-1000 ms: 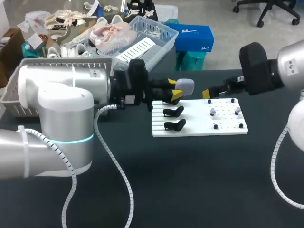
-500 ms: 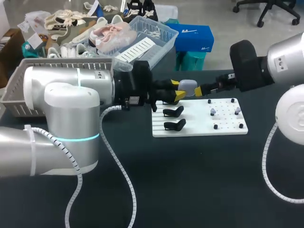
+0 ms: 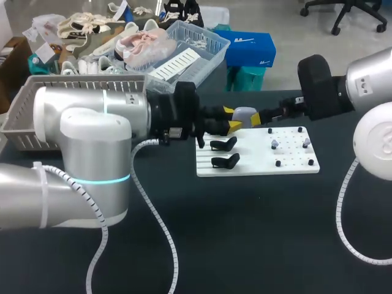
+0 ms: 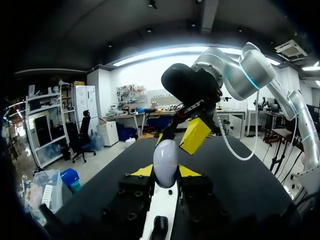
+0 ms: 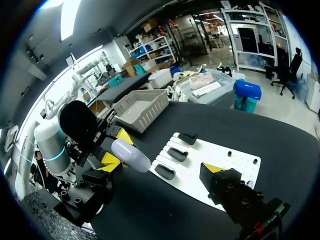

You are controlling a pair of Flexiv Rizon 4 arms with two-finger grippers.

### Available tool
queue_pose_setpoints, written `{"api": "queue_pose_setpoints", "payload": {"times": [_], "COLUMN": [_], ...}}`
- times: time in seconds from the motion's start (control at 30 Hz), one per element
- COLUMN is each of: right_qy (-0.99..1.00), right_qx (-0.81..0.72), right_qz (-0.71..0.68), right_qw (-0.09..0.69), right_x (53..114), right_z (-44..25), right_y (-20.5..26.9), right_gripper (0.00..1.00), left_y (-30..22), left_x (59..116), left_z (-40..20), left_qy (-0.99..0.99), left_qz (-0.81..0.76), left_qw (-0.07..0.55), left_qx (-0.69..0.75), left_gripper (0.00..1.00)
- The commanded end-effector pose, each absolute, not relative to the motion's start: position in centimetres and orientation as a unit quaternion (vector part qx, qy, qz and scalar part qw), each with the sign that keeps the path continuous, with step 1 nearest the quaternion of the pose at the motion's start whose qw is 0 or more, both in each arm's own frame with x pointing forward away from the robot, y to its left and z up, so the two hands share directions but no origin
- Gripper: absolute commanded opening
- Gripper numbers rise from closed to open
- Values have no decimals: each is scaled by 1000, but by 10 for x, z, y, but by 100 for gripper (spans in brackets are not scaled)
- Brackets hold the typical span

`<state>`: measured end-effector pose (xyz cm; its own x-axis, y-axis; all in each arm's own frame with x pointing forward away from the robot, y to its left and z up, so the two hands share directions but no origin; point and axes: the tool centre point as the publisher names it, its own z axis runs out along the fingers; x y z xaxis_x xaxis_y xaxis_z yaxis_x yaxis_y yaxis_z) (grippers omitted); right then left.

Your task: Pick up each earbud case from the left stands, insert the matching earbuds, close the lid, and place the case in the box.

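Left tool [image 3: 231, 119] is pinching the pale earbud case [image 3: 245, 113], holding it clear above the far edge of the white board [image 3: 257, 165], off any stand. I judge the pickup done. Right tool [image 3: 256, 119] sits just beside the case, its fingers spread. The lid looks shut, and the small earbuds [image 3: 274, 144] sit on the board's pegs, so opening, inserting, closing and boxing all remain. The dark stands [image 3: 224, 144] show no other case that I can make out. The grey basket [image 3: 24, 122] at the left of the worktop [image 3: 245, 233] may be the box.
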<state>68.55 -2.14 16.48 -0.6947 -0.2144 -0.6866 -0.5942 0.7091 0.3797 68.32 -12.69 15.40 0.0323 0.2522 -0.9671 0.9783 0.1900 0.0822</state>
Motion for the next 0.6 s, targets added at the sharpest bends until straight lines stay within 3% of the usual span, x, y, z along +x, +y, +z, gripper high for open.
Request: {"api": "queue_pose_setpoints", "payload": {"times": [0.03,0.6], "right_qy": [864,865], "right_qx": [-239,-233], "right_qz": [317,309], "right_qw": [310,319], "right_x": [687,688], "right_z": [165,172], "right_y": [-22,-26], "right_gripper": [100,100], "left_y": [-126,-122], "left_x": [680,670], "left_z": [152,146], "left_qy": [590,580], "left_qz": [-366,-369], "left_qw": [497,492], "left_qx": [521,534], "left_gripper": [0,0]}}
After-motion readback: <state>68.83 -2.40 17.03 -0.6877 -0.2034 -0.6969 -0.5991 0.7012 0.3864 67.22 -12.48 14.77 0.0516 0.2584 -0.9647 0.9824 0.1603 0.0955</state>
